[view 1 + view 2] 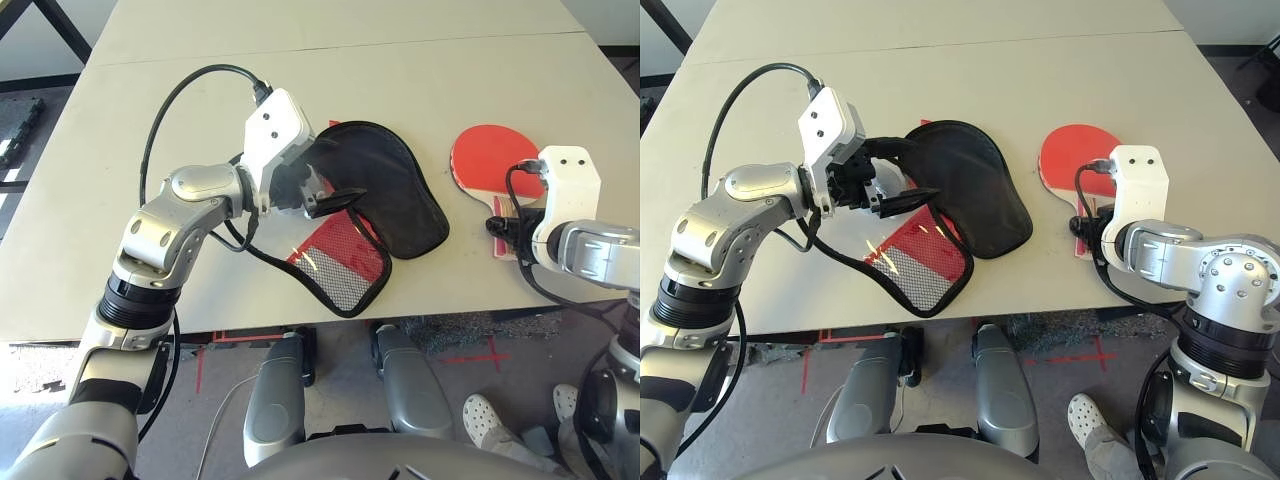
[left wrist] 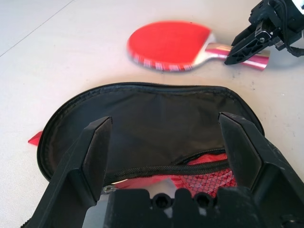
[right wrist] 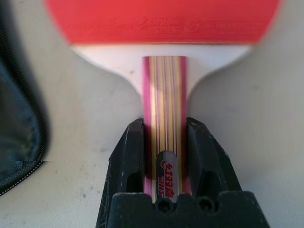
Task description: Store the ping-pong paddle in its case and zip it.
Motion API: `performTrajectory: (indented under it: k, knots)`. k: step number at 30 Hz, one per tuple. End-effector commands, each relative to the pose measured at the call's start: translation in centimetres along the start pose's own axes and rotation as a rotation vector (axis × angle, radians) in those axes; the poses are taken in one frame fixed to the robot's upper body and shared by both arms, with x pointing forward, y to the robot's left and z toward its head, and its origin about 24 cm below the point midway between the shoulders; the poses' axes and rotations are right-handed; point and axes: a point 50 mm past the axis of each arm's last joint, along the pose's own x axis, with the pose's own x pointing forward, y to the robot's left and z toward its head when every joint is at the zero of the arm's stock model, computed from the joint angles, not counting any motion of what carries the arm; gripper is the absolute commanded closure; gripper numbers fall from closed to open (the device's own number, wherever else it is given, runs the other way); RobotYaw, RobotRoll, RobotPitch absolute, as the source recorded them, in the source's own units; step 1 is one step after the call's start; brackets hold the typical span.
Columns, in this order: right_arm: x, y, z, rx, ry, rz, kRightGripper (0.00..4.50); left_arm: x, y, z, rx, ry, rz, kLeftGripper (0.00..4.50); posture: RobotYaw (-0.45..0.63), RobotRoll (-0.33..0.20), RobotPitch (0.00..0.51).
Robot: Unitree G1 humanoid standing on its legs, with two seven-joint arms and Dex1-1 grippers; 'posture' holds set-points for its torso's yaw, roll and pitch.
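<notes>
Wooden paddle handle (image 3: 165,118) between right gripper (image 3: 166,156) fingers

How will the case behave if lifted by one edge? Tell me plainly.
Probably floppy: the case is thin fabric, its flap folded open and lying slack on the table. Likely light for its size, so it may slide when nudged. It should not roll, since it lies flat.

A pale table (image 1: 300,60) carries the opened case (image 1: 385,195), black lining up, and, just to its right, the ping-pong paddle (image 1: 485,155), red face up.
</notes>
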Motion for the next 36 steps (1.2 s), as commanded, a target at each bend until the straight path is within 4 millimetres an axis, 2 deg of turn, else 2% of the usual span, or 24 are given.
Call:
performTrajectory:
  k: [1, 11, 14, 16, 22, 27, 36]
  knots:
    - [-0.5, 0.2, 0.5, -0.078, -0.012, -0.002, 3.42, 0.2, -0.3, -0.3, 0.006, 0.014, -0.013, 0.0, -0.1, 0.0, 0.247]
    - [-1.8, 1.7, 3.6, -0.224, -0.155, 0.07, 3.42, 0.4, -0.2, -0.3, 0.008, 0.018, -0.014, 0.0, -0.1, 0.0, 0.235]
    - [-2.0, 3.1, 4.3, -0.26, -0.183, 0.138, 3.42, 0.5, -0.2, -0.3, 0.01, 0.019, -0.012, 0.0, -0.09, 0.0, 0.231]
    - [-2.0, 4.8, 4.5, -0.298, -0.193, 0.211, 3.42, 0.5, -0.2, -0.3, 0.012, 0.019, -0.011, 0.0, -0.09, 0.0, 0.23]
    - [-1.3, 7.3, 3.8, -0.336, -0.175, 0.303, 3.42, 0.4, -0.2, -0.2, 0.015, 0.021, -0.007, 0.0, -0.07, 0.0, 0.231]
    - [-0.5, 9.5, 2.4, -0.35, -0.133, 0.385, 3.42, 0.1, -0.4, -0.3, 0.013, 0.027, 0.001, 0.0, -0.05, 0.0, 0.235]
    - [0.6, 9.6, 1.8, -0.34, -0.073, 0.375, 3.42, 0.1, -0.5, -0.2, 0.01, 0.03, 0.003, 0.0, -0.05, 0.0, 0.24]
